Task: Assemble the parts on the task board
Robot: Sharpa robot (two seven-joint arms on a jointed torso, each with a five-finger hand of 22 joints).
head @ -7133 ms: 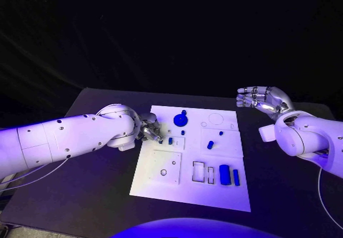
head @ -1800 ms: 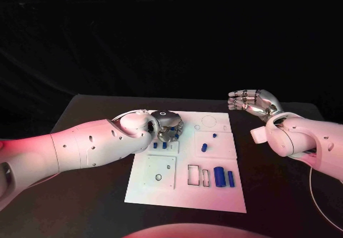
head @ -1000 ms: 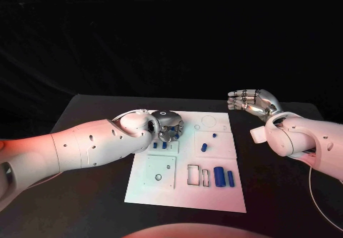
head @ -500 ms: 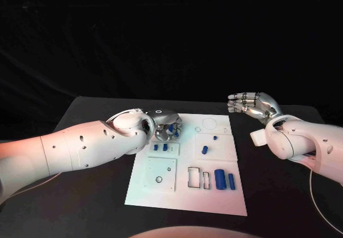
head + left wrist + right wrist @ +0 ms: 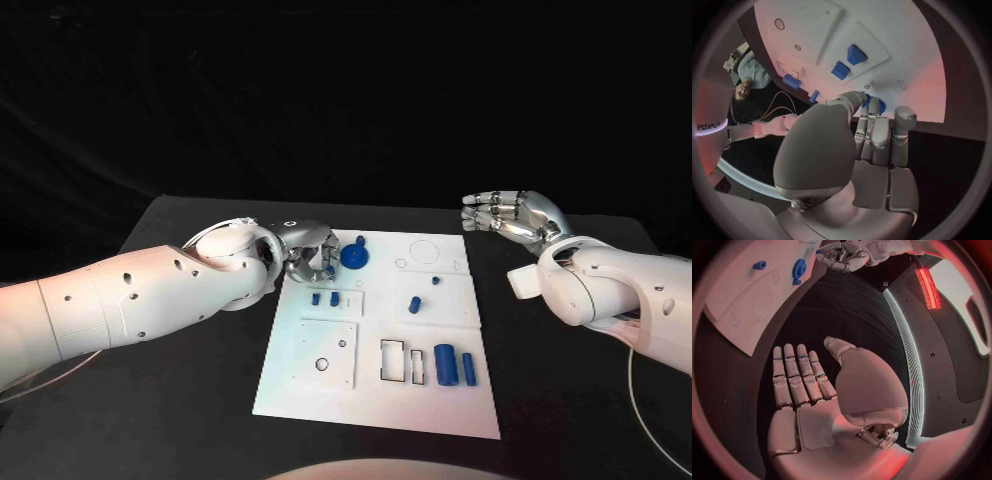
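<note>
left hand (image 5: 306,256) touching blue gear (image 5: 355,253), task board (image 5: 378,400)

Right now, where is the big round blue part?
In the head view, the round blue part lies near the far left corner of the white board, right beside the left hand.

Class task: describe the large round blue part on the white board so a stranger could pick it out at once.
Find the white task board in the middle of the black table. At its far left corner, beside the left hand, lies the round blue part. It is a wide disc; the other blue pieces are small or bar-shaped.
</note>
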